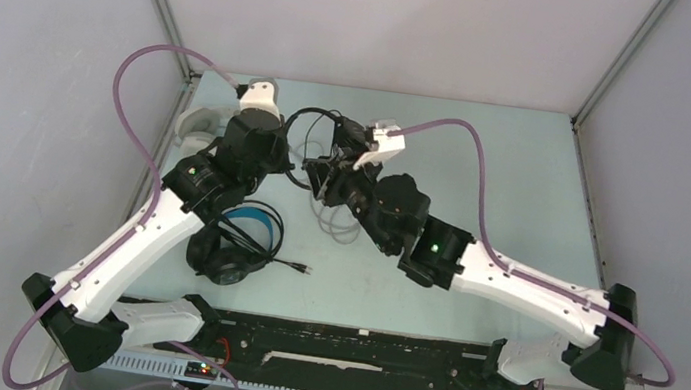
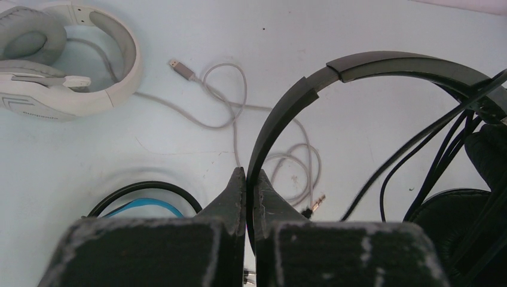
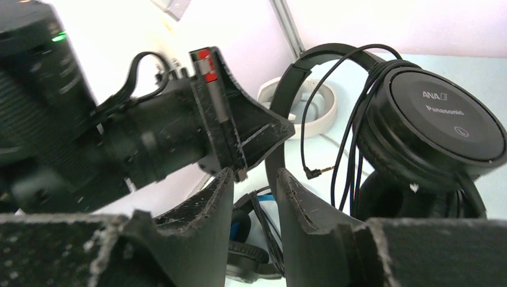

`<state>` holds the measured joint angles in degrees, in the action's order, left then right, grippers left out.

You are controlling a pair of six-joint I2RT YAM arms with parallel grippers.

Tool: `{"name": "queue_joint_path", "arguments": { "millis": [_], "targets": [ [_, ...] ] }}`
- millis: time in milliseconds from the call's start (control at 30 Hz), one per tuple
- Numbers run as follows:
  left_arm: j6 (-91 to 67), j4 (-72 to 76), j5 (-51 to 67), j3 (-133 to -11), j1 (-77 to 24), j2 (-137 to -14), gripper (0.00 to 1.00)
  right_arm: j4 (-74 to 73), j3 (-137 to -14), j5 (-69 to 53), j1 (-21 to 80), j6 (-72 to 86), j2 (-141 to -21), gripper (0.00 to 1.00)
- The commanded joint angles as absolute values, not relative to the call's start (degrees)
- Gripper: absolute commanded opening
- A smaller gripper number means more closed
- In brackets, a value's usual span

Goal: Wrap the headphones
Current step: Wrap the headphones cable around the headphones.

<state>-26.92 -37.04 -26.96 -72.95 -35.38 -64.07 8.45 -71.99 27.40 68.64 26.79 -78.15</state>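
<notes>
- The left arm [image 1: 127,252] runs from its base at the near left corner diagonally toward the far left of the pale blue table [image 1: 505,176]. Its black wrist is bent inward toward the middle.
- The left gripper [image 2: 250,179] is pressed closed. Its two fingertips meet on the middle of the flat headband of the small thin black on-ear headphones [image 2: 382,63].
- The right arm [image 1: 521,284] stretches from the near right corner across the table to the left. Its wrist sits near the centre and faces the left gripper.
- The right gripper [image 3: 254,179] stands narrowly apart. The same black headband comes down into the gap, close along one finger, and is not visibly clamped.
- The thin black pair hangs between the two grippers at the far middle of the table, with its thin black cord [image 3: 353,95] looped over one round ear cup. The cord's jack plug [image 3: 314,173] dangles free.
- The black over-ear headphones with a blue headband [image 1: 239,242] lie on the table beside the left arm's forearm.
- The bulky white over-ear headphones [image 2: 113,78] lie at the far left. Their grey cable [image 2: 233,101] is strewn in loose loops on the table.
</notes>
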Motion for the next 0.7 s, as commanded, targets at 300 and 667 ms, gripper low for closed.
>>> {"name": "queue_joint_path", "arguments": {
  "millis": [300, 667],
  "targets": [
    [-28.62, -30.86, -28.96, -71.45, -35.16, -61.87, 0.00, 2.47, -84.66, 32.81, 64.62, 32.21, -88.43, 0.36],
    [-29.14, -30.26, -28.56, -70.97, -35.16, -62.30, 0.00, -3.41, -93.82, 35.96, 62.46, 32.20, -97.14, 0.35]
  ]
}}
